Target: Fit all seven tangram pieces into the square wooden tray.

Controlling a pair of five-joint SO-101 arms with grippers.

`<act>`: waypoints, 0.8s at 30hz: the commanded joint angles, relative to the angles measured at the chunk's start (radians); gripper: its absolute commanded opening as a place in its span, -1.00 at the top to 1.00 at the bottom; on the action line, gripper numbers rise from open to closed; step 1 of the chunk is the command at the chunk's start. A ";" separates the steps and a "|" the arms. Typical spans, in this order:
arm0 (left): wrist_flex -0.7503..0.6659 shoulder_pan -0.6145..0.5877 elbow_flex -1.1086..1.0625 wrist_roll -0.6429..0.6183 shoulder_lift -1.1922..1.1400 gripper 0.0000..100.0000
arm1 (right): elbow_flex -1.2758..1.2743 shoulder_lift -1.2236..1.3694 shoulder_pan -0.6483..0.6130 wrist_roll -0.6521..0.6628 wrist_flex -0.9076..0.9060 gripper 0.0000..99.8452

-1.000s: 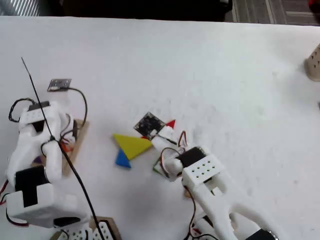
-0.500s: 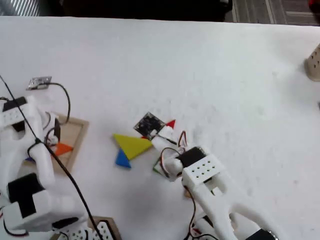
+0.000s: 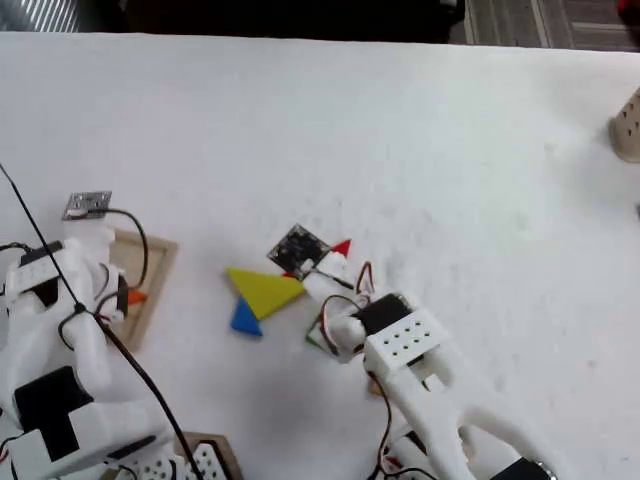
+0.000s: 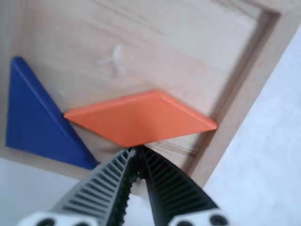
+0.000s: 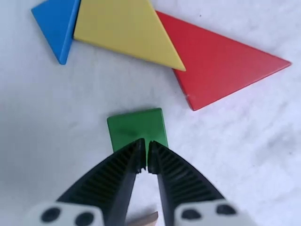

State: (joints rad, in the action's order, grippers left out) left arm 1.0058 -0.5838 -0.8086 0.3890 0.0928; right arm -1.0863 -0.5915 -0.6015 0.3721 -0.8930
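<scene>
Change: left arm swung off the tray (image 4: 235, 103), then back over it; right arm stayed put.
Meaning: orange piece (image 4: 141, 120) lay in the tray, probably being nudged home.
Left gripper (image 4: 137, 153): closed, tips touching orange piece, gripping nothing.
Right gripper (image 5: 145, 157): closed, empty, at green square (image 5: 136, 127).
Count: two in tray, with blue triangle (image 4: 33, 117); four on table.

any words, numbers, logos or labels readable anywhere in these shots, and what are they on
No text can be read.
Plain, no print: orange piece, blue triangle in the tray, wooden tray, yellow triangle, red triangle, green square, blue triangle on the table.
Too small to read: any marks on the right arm's circuit board and the left arm's circuit board.
</scene>
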 commanded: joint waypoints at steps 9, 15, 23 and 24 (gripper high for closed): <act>-0.014 -0.065 0.232 0.002 -0.166 0.95 | 0.008 -0.030 -0.004 0.015 0.019 0.96; 0.103 -0.061 0.347 0.000 -0.165 0.95 | 0.008 -0.030 -0.004 0.015 0.019 0.96; 0.256 -0.027 0.450 -0.003 -0.028 0.95 | 0.008 -0.030 -0.004 0.015 0.021 0.96; 0.256 -0.010 0.450 -0.018 -0.008 0.95 | 0.008 -0.030 -0.004 0.015 0.021 0.96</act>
State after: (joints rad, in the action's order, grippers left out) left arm 1.2375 -0.6360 -0.4112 0.3890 -0.0100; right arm -1.0863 -0.5915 -0.6015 0.3721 -0.8930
